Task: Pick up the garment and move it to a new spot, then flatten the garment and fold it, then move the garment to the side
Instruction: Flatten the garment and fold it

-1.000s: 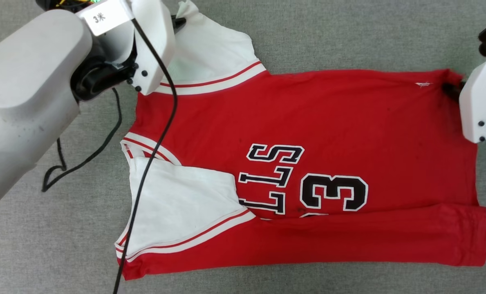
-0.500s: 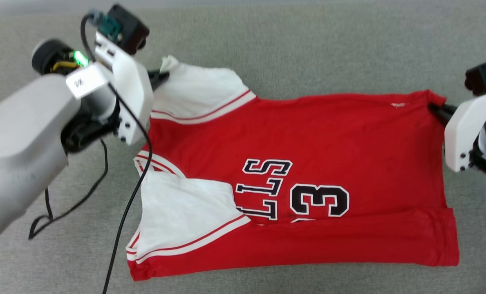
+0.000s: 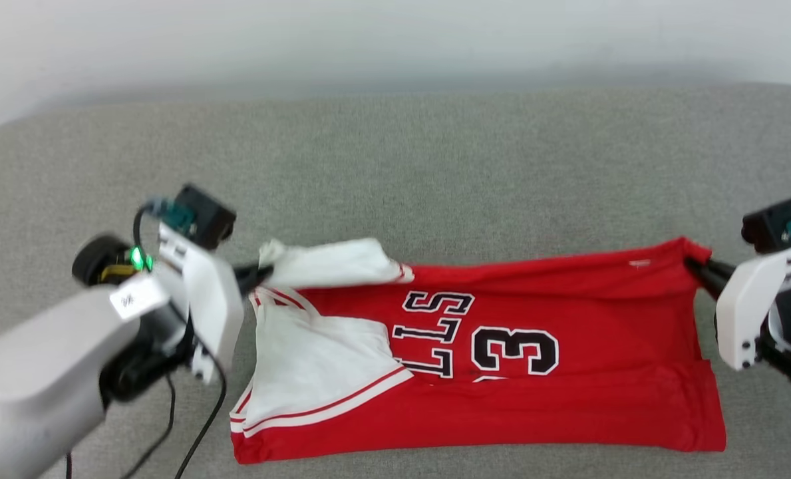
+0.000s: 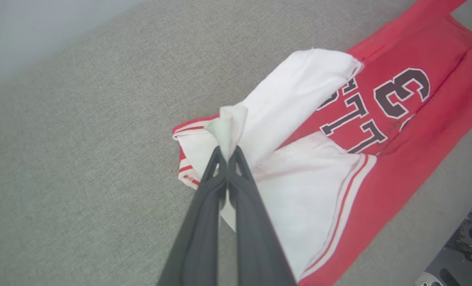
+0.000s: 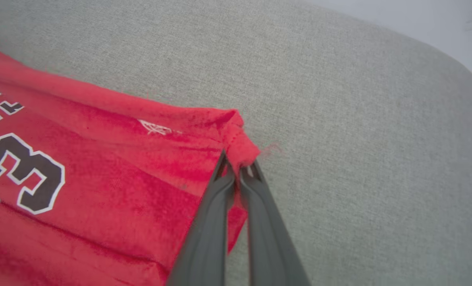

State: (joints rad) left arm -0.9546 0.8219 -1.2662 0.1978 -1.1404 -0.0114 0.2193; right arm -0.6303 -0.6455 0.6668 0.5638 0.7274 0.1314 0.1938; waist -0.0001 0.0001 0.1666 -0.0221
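Observation:
The garment, a red jersey with white sleeves and dark letters and a "3", lies across the grey cushion, its near long edge folded over. My left gripper is shut on the tip of the far white sleeve, which is lifted and pulled over the body. In the left wrist view the left gripper pinches that white cloth. My right gripper is shut on the far red hem corner, raised off the cushion. In the right wrist view the right gripper clamps that corner.
The grey upholstered surface stretches behind the jersey to a pale wall. Black cables trail from my left arm near the jersey's left end. Grey fabric lies bare on both sides of the jersey.
Both grippers have raised the far edge of the jersey and drawn it toward me over the body. The right gripper has closed on the hem corner. The head camera has tilted up.

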